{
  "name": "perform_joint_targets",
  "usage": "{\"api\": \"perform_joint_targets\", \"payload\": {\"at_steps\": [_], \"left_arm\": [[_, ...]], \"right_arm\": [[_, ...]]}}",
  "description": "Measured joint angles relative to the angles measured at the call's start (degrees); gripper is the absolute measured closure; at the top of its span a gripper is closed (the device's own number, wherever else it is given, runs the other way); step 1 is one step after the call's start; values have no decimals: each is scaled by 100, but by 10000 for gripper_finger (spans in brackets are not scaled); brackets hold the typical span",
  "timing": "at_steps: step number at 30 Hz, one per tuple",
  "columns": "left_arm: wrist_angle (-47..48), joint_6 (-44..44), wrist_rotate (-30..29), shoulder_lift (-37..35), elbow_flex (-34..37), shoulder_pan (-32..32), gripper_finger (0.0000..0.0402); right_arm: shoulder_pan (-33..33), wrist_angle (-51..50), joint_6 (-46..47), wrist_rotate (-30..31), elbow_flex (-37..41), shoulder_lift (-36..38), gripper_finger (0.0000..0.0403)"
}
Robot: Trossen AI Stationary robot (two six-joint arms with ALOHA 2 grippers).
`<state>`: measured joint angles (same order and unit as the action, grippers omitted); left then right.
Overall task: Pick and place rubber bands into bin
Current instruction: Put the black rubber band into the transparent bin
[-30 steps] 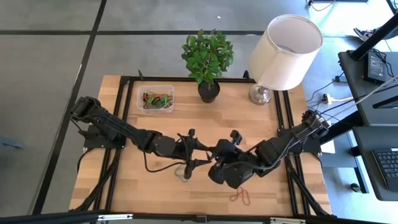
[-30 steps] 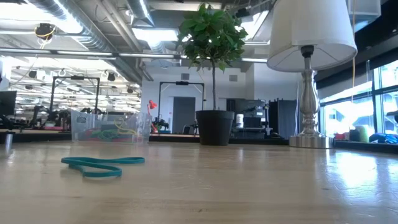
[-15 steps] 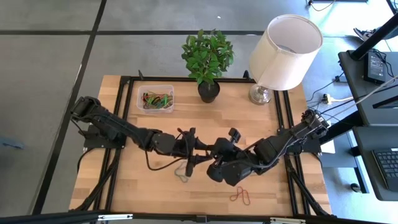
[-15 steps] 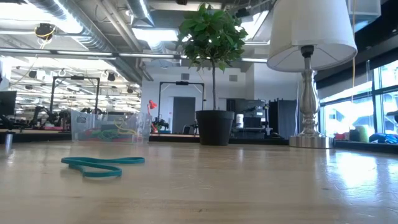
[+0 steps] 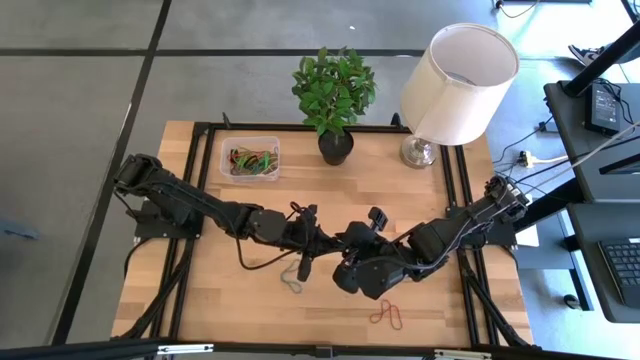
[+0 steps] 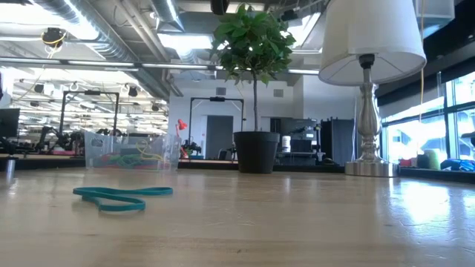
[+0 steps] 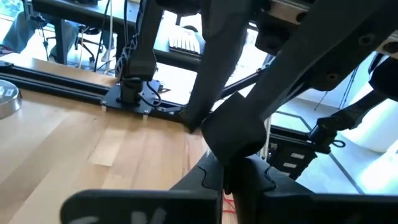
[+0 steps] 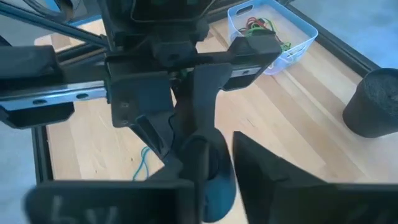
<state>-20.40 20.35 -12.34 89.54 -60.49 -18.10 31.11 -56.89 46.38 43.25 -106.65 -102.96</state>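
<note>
The clear bin [image 5: 250, 158] at the table's far left holds several rubber bands. A teal rubber band [image 5: 292, 282] lies flat on the wood near the middle; the low view also shows this teal band [image 6: 122, 196]. A red one [image 5: 388, 317] lies by the near edge. Both grippers meet above the table's middle. My left gripper [image 5: 330, 242] is shut and reaches in level from the left. My right gripper [image 8: 214, 193] slants down from the right, a gap between its fingers. The left gripper's fingers [image 8: 202, 118] reach into that gap. My left gripper is shut with its fingertips in the gap of my right gripper. The two hands hide the spot, so I cannot tell whether a rubber band is between the fingers or whether the grippers touch each other.
A black plant pot [image 5: 336, 146] with a green plant and a lamp [image 5: 455, 85] stand along the far edge, right of the bin. Black rails frame the tabletop on all sides. Bare wood lies between the grippers and the bin.
My left hand has swung a little toward my right gripper and rolled slightly about its own axis. The teal and red bands lie where they were.
</note>
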Motion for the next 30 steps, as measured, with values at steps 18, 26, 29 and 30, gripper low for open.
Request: {"api": "perform_joint_targets", "payload": {"at_steps": [18,26,29,30], "left_arm": [[3684,312,-848,-1344,-2,881,397],[7006,759,-1513,-2307,-2,2464,398],[7378,475,-1147,-2337,29,3387,398],[7314,328,-931,-2324,82,3680,398]], "right_arm": [[22,-1924,1424,-451,27,74,226],[33,-1706,1810,-472,479,74,226],[33,-1396,1810,-499,709,68,226],[33,-1301,1810,-500,773,68,226]]}}
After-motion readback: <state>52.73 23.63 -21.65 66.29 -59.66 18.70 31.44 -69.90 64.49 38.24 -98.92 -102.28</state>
